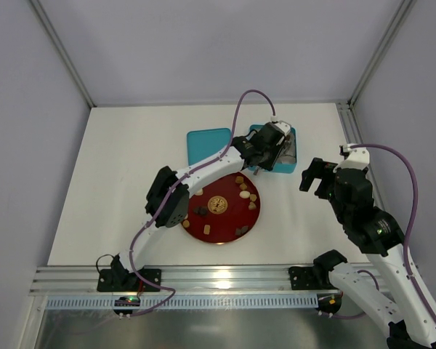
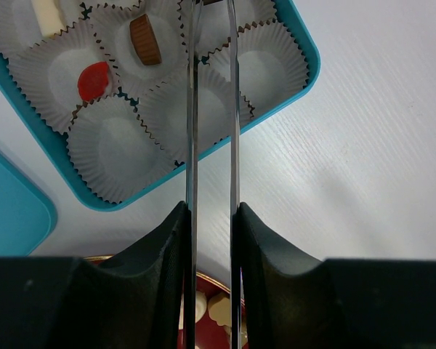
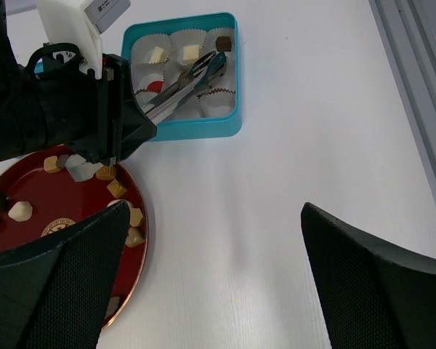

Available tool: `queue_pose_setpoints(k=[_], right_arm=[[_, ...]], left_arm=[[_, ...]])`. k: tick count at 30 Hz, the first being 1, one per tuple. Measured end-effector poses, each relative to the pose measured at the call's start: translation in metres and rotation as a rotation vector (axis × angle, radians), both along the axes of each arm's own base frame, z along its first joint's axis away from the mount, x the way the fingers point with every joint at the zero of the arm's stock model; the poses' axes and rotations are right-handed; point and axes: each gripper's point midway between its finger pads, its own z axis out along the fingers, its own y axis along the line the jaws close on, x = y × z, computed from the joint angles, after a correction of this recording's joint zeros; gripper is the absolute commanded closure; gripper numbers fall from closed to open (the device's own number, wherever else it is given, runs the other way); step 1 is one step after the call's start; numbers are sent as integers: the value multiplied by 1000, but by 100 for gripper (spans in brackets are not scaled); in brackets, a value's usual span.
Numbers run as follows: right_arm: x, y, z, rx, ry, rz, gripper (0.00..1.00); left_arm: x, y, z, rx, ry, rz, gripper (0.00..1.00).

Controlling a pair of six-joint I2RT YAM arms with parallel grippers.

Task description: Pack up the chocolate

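From where I stand, the bare white table (image 3: 291, 174) right of the round red plate (image 1: 225, 227) lies free under the wide-spread right gripper (image 3: 214, 262), while the white-and-black left arm (image 1: 203, 171) spans that plate and its slim metal tongs (image 3: 185, 83) overhang the teal rectangular box (image 3: 196, 129).

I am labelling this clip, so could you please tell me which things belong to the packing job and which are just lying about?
Job: chocolates, red plate, teal box, paper cups, tongs in the left gripper.
Lying about: teal lid beside the box; right gripper, jaws open, holding nothing.
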Motion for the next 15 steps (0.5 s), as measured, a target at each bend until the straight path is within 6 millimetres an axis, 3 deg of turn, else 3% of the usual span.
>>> queue_pose_setpoints(k=[15], right_arm=[[0,0,0,0,1,0,0]], left_arm=[[0,0,0,0,0,-1,64]])
